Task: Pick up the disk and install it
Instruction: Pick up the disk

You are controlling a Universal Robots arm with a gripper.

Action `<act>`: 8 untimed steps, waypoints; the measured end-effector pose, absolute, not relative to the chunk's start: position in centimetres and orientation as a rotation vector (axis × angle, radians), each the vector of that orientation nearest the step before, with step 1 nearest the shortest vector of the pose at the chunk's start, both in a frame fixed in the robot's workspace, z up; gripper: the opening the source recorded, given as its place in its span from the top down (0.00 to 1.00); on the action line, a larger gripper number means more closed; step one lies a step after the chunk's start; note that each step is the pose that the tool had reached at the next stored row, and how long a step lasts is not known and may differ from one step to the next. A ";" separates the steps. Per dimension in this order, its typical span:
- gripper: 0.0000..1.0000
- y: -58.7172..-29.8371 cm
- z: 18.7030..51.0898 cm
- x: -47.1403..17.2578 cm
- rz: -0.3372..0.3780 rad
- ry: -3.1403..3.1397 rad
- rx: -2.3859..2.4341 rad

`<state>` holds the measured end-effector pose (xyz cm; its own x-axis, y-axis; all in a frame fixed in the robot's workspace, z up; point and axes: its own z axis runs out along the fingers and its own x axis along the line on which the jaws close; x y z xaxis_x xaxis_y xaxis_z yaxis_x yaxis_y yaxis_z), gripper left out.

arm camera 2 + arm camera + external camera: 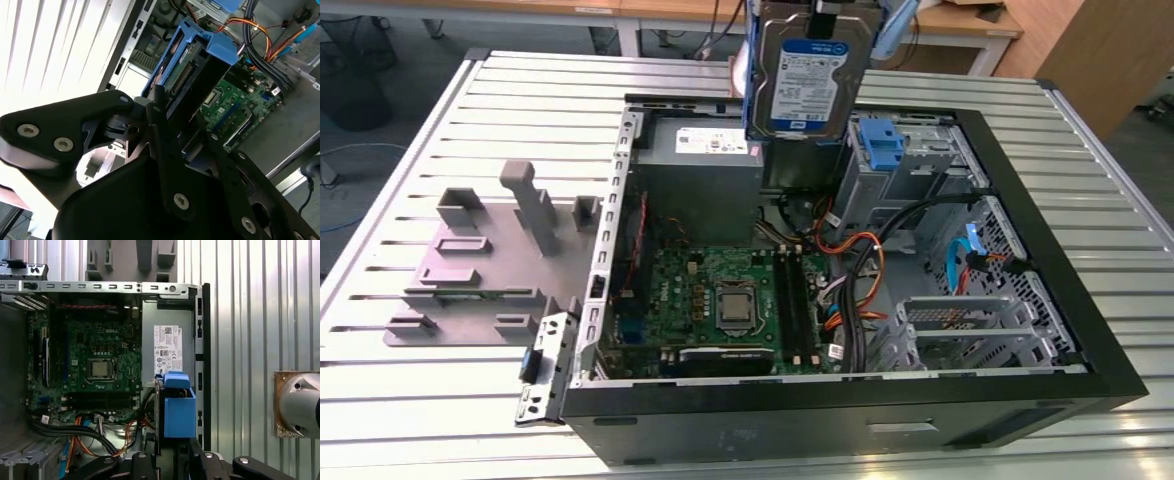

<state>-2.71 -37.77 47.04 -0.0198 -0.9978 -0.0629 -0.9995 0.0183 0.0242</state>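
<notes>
The disk (803, 85), a silver drive with a white-and-blue label and blue carrier rails, hangs upright above the back of the open computer case (1067, 330). My gripper (825, 12) is shut on its top edge. In the second wrist view the disk (192, 75) shows end-on past the black fingers (156, 102), with its blue carrier tab far from the camera. In the first wrist view its blue carrier (179, 410) hangs over the case beside the stickered power supply (167, 352).
Inside the case lie a green motherboard (734, 300), orange and black cables (861, 270), a grey power supply (707, 145), a bare blue bracket (885, 150) in the drive bay and a metal cage (961, 330). A grey fixture (494, 250) stands on the slatted table at the exterior view's left.
</notes>
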 end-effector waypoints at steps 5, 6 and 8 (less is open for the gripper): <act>0.65 -38.3 47.0 -2.7 0.096 2.222 -2.179; 0.65 -38.3 47.0 -2.7 0.096 2.222 -2.179; 0.65 -38.6 47.0 -2.6 0.096 2.222 -2.179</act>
